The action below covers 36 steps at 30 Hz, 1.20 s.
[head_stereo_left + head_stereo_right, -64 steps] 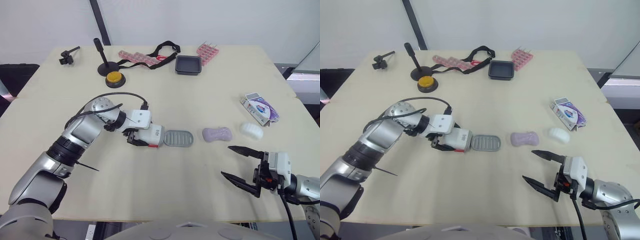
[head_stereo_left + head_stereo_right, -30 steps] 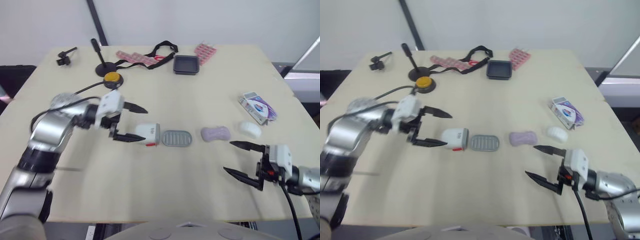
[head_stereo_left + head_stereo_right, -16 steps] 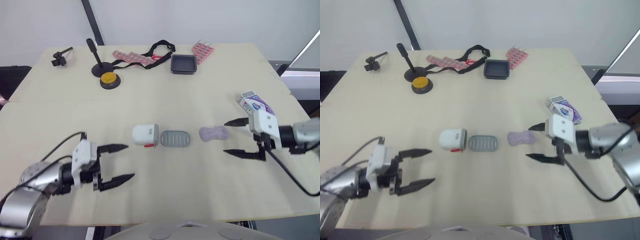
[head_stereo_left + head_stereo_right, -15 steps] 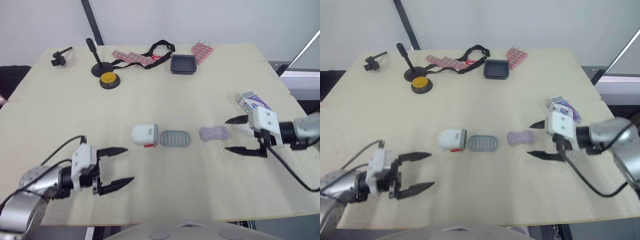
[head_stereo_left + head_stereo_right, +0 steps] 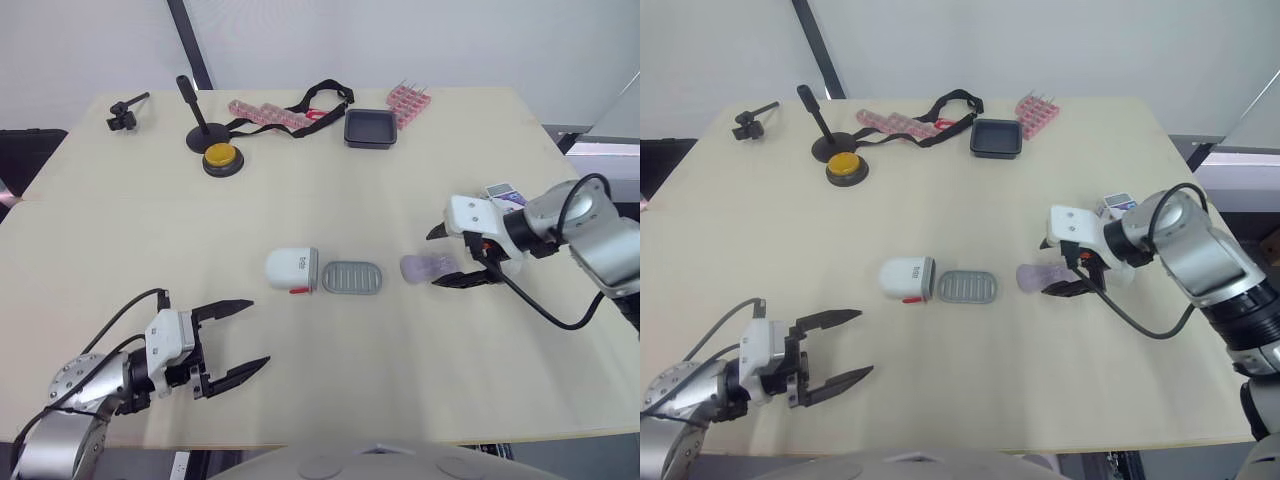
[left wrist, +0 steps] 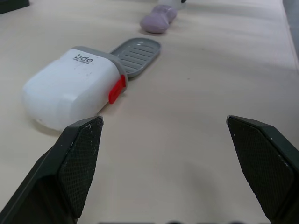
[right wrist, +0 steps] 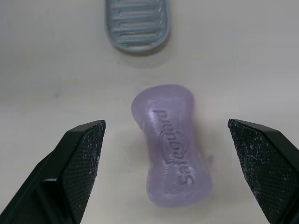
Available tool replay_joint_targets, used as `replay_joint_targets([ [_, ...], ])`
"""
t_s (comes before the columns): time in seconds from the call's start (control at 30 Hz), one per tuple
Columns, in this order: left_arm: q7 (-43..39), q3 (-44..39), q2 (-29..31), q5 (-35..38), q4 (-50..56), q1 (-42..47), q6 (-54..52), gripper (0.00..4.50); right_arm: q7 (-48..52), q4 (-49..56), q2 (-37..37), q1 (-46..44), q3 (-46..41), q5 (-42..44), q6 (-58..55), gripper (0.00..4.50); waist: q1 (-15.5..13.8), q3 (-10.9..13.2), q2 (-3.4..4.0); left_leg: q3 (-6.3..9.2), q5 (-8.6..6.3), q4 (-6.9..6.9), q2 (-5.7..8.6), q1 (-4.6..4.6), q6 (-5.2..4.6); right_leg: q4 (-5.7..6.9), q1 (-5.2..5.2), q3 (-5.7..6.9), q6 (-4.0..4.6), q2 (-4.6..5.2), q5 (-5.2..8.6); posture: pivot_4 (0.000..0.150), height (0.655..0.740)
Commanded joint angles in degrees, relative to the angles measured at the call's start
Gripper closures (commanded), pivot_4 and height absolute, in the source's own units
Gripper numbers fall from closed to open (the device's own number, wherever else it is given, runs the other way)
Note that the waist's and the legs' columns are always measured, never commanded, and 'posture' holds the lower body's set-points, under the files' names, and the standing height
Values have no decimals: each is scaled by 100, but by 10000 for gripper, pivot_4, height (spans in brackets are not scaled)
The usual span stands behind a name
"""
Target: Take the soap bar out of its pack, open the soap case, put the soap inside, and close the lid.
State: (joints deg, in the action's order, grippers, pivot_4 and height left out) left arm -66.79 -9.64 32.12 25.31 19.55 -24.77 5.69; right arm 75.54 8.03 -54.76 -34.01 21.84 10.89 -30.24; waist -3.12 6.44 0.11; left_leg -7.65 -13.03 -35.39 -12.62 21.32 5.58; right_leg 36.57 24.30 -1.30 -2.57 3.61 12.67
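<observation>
- soap (image 7: 172, 144) lies bare on table (image 5: 400, 150), just right of the open case's (image 5: 300, 270) grey tray.
- right gripper (image 5: 434, 260) jaws wide, straddling soap, not touching; left gripper (image 5: 258, 331) wide too, empty.
- soap looks hard, light, likely slick; pinch across its narrow waist.

- Centre of frame, on the table (image 5: 330, 200): soap case (image 5: 293, 270), with its opened lid (image 5: 353, 277) lying flat on its right side, touching it.
- Soap bar (image 5: 428, 266) lies right of the lid, near but apart.
- Right end effector (image 5: 434, 260) straddles the soap bar; its fingers (image 7: 84, 158) stand one on each side, neither touching.
- Soap pack (image 5: 503, 191) sits at right of frame, just behind that end effector.
- Left end effector (image 5: 258, 331) is at lower left, well apart from the case.
- Upper edge, left to right: clamp (image 5: 122, 112), stand (image 5: 196, 115), button (image 5: 222, 158), strap (image 5: 322, 100), tray (image 5: 371, 129).
</observation>
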Motion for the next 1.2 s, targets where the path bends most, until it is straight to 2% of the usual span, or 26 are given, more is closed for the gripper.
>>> replay_joint_targets([
  [0.03,-42,111,7,238,407,-101,120,12,86,-11,81,-209,23,-163,6,0,-6,0,0,0,0,-2,0,-1,0,3,0,0,0,1,0,1500,7291],
  [0.37,71,55,65,179,178,-108,294,12,117,-590,461,-561,540,-930,32,0,-2,-1,0,-7,0,-23,-4,-4,1,43,15,-11,1,-3,1,1500,7291],
  [0.93,120,317,-68,18,3,-354,950,12,185,-975,701,-517,664,-1386,358,0,-8,-2,-1,-11,0,-41,-6,-1,0,65,24,-16,2,-2,1,1500,7291],
  [1.07,188,351,-23,26,45,-334,901,0,159,-1053,746,-495,664,-1491,479,11120,1,-2,-1,-12,0,-41,-6,-2,0,69,24,-18,2,-3,1,1500,7291],
  [1.2,230,357,63,92,12,-184,770,0,243,-1103,719,-504,686,-1552,530,25094,-3,-6,-3,-12,0,-43,-6,-3,0,72,24,-18,2,-3,1,1500,7291],
])
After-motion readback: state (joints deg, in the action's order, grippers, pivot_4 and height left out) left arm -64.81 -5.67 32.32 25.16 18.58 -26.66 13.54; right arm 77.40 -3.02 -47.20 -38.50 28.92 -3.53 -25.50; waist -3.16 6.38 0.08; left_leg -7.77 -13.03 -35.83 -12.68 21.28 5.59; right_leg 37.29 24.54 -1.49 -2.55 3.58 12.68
